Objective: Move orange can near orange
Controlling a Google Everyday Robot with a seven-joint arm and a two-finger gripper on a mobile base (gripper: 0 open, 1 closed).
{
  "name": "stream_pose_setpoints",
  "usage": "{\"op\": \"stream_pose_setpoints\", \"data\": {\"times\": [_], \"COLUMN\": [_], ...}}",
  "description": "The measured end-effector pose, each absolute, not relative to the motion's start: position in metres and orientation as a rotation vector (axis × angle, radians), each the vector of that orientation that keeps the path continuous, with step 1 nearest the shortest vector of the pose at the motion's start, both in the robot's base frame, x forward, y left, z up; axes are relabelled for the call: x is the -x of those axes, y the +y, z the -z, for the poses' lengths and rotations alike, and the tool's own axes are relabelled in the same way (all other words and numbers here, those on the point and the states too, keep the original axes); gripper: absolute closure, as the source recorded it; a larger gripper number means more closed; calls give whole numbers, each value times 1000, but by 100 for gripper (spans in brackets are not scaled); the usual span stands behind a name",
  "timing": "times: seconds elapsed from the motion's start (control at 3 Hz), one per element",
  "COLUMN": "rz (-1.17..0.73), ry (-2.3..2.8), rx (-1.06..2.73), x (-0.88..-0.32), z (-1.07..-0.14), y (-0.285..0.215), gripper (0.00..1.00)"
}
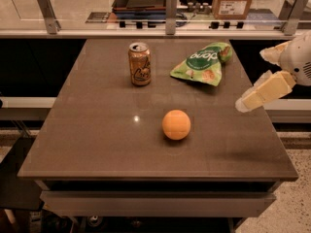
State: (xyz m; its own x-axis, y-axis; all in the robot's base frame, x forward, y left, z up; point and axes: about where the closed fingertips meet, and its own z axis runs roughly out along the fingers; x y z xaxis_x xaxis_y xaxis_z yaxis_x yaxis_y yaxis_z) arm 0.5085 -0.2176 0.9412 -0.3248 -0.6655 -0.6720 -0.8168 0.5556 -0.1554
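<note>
- One camera view serves us: the orange can (140, 64) stands upright on the table (97, 130), at 11 o'clock from the orange (176, 124) and well apart from it.
- At 2 o'clock the gripper (252, 79) hovers over the table's edge, its fingers spread and empty. The frame cuts off its arm.
- A green bag (202, 63) lies at 1 o'clock.

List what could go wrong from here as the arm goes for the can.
1. The gripper hangs at the right edge of the table, with the green bag between it and the can; a straight reach might sweep the bag.
2. The can stands upright and tall, so a sideways nudge might tip it.
3. The orange sits loose on the table; setting the can against it might send it rolling.
</note>
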Motion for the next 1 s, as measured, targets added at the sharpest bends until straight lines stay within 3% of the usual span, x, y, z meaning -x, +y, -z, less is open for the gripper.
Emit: {"op": "stream_pose_setpoints", "data": {"times": [1.0], "rz": [-331], "ry": [2027], "rx": [1070], "x": [-542], "z": [-938], "y": [-215], "gripper": [0]}}
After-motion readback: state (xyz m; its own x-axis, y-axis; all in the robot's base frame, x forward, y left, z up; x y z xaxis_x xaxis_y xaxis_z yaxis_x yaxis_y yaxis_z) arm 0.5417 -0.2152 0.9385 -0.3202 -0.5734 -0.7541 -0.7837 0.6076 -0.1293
